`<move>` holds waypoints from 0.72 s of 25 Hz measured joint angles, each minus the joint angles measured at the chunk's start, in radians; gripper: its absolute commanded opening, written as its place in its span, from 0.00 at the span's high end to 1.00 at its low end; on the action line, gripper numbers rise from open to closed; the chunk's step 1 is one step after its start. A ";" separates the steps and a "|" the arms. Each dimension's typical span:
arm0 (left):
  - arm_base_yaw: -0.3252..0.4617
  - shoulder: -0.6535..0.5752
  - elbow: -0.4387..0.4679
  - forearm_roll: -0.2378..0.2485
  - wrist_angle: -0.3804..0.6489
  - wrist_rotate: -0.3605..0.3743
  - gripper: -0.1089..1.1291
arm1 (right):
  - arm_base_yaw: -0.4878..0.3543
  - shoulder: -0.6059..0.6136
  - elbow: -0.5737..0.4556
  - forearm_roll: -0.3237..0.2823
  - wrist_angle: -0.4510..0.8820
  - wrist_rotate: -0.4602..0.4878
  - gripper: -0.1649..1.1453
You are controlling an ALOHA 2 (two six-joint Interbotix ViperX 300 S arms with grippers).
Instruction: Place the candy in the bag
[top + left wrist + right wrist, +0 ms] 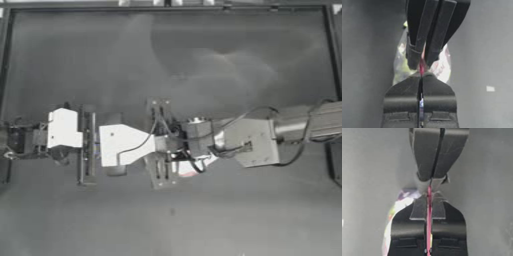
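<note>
Seen from above, both arms were met left of the middle of the dark surface (200, 60), and the bag (190, 167) was all but hidden beneath them; only a pale, pink-tinged corner could be made out under the right arm's wrist. The left gripper (172, 145) and the right gripper (182, 144) were crowded so close together that their jaws could not be told apart from that height.

The wrist views gave what the overhead one did not. In the left wrist view, the left gripper (421, 72) was seen pressed shut on the bag's (442, 66) pink-red strip (422, 66), with the right gripper (420, 65) directly opposite, its jaws pinched on the same strip. In the right wrist view, the right gripper (429, 199) was clamped on the strip (429, 228), which ran as a thin pink line between the jaws, and the left gripper (432, 181) was closed on it from the far side.

The bag (397, 210) was shown as clear plastic, held by its mouth between the two grippers, with yellow-green, purple and white contents visible through it. The candy itself could not be picked out in any view.
</note>
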 measured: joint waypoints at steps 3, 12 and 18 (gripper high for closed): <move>-0.002 -0.002 -0.002 0.000 0.000 0.000 0.88 | 0.000 -0.021 0.028 0.000 -0.002 0.023 0.85; -0.002 0.000 -0.011 0.000 -0.002 0.002 0.88 | 0.002 -0.074 0.100 -0.018 -0.008 0.072 0.85; -0.002 0.000 -0.012 0.000 0.000 0.002 0.88 | 0.002 -0.100 0.141 -0.021 -0.009 0.094 0.85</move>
